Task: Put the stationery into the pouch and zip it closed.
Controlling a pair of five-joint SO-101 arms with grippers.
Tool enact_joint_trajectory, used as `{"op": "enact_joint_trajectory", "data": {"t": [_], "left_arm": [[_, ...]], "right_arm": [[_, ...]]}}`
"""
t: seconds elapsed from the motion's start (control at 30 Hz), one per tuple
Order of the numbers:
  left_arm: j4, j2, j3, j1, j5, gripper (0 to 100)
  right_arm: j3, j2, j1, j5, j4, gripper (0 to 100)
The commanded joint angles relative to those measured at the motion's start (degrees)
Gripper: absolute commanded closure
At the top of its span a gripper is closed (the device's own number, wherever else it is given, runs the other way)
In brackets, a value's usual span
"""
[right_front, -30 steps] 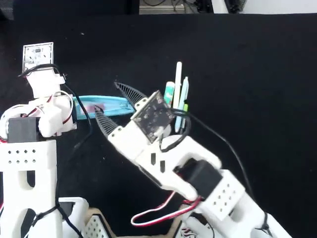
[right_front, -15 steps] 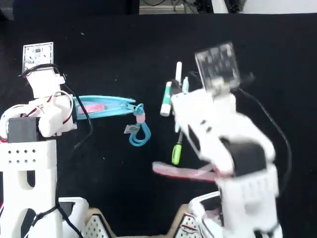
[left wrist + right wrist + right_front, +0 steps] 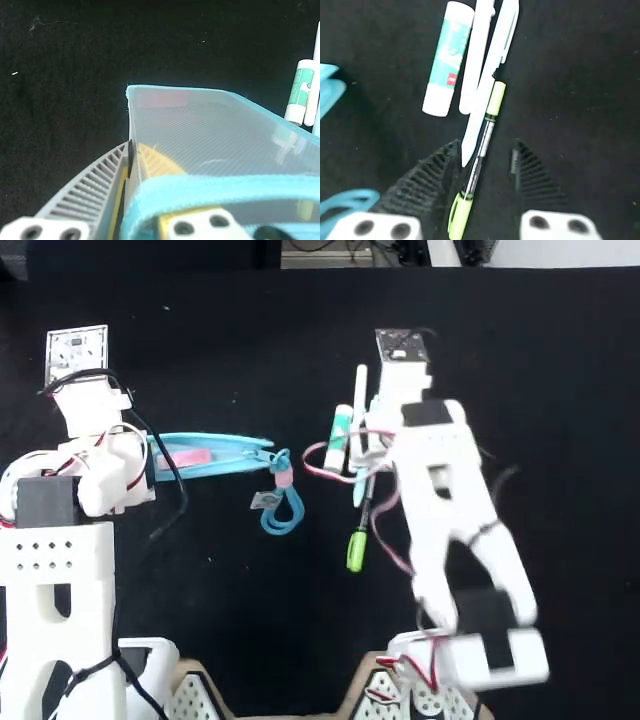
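Swinging across from the pouch (image 3: 210, 135), your right claw (image 3: 485, 147) is now hovering with fingers spread astride the green-tipped pen (image 3: 495, 97), the glue stick (image 3: 447, 60) lying just beyond one fingertip, while your left claw (image 3: 131, 150) is clamping the pouch's edge.

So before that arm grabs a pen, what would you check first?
1. Right gripper open: ok, its fingers are spread.
2. Green-tipped pen lined up: ok, it lies in the gap between the fingers.
3. Only one item in the gap: not ok, a pale pen lies against the green-tipped one with its tip inside the gap too.
4. Glue stick out of the way: ok, it lies apart, beyond the fingertips.
5. Pouch held ready: ok, the left gripper is clamped on its end.
6. Pouch mouth open: cannot tell.
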Motion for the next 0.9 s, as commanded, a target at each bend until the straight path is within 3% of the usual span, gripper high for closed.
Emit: {"op": "enact_joint_trajectory", "data": {"t": [0.0,0.37,0.67,0.87], "left_arm": [[0.4,0.4,2.2,0.9,0.3,97],[0.4,0.4,2.2,0.9,0.3,97],[0.4,0.4,2.2,0.9,0.3,97],[0.4,0.4,2.2,0.9,0.3,97]], "right_arm": [[-9.0,8.0,3.3,-0.7,-1.0,81.8],[-24.0,29.9,3.6,-0.4,-0.8,82.2],[-24.9,32.0,1.1,-0.3,-0.4,82.2],[-25.8,31.8,4.0,3.8,7.9,82.2]]}}
